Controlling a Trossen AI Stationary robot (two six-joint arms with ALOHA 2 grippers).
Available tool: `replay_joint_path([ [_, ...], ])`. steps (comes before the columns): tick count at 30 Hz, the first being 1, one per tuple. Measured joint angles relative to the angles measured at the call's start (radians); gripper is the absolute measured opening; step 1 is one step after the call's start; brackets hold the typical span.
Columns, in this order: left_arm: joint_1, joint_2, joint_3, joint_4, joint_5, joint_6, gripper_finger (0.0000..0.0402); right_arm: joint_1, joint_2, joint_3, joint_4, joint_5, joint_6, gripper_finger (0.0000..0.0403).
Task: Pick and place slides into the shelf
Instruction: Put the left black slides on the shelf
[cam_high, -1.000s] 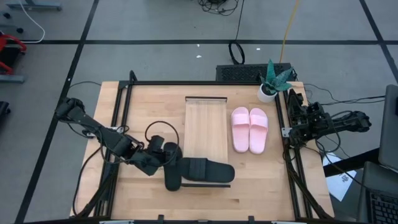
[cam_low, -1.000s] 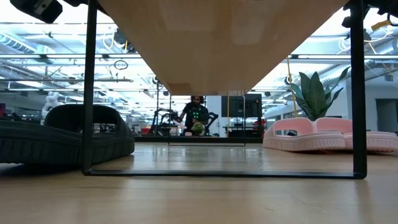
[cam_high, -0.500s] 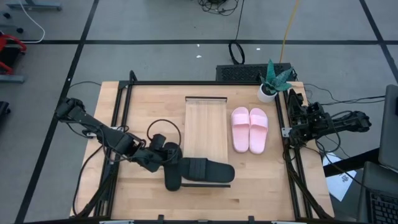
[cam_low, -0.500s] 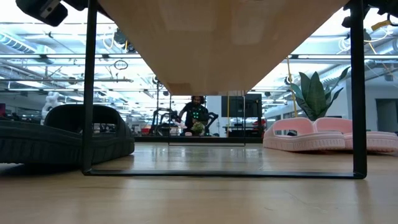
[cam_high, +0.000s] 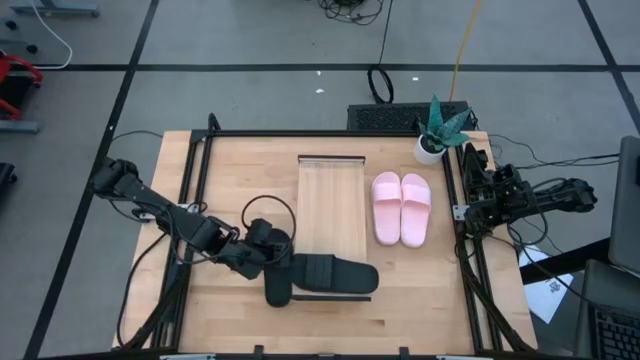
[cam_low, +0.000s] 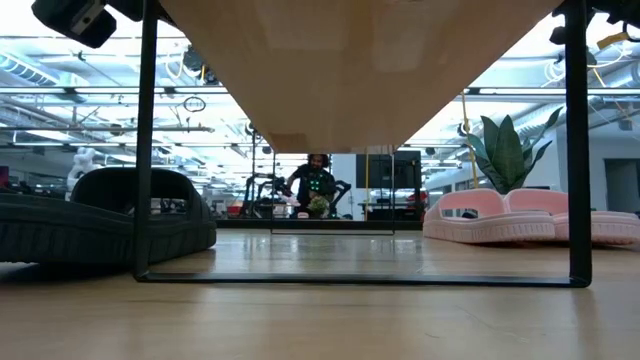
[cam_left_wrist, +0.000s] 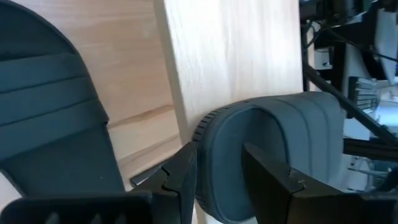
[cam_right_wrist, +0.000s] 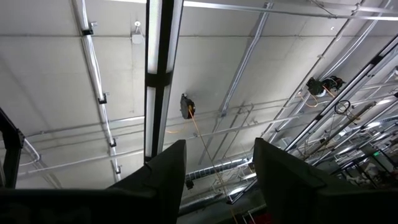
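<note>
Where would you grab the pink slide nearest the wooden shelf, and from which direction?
Probably by its wide strap, from straight above. The pink slide lies flat, sole down, beside the shelf, touching its partner, so the raised strap is the easiest part for two fingers to straddle.

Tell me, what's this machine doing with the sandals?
The left gripper is closed on the heel end of a black slide lying across the near end of the wooden shelf. The other black slide lies on the table right beside it. The pink slides sit together on the table next to the shelf, not on it. The right gripper is parked at the table's right edge, fingers open and empty.
</note>
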Motion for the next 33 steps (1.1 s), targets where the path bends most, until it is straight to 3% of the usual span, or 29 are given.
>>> replay_joint_path([
  [27, -0.004, 0.025, 0.000, -0.027, 0.069, -0.031, 0.0121, 0.000, 0.000, 0.000, 0.000, 0.000, 0.003, 0.0178],
  [33, -0.004, 0.033, 0.000, -0.027, 0.073, -0.033, 0.0076, 0.000, 0.000, 0.000, 0.000, 0.000, 0.004, 0.0178],
])
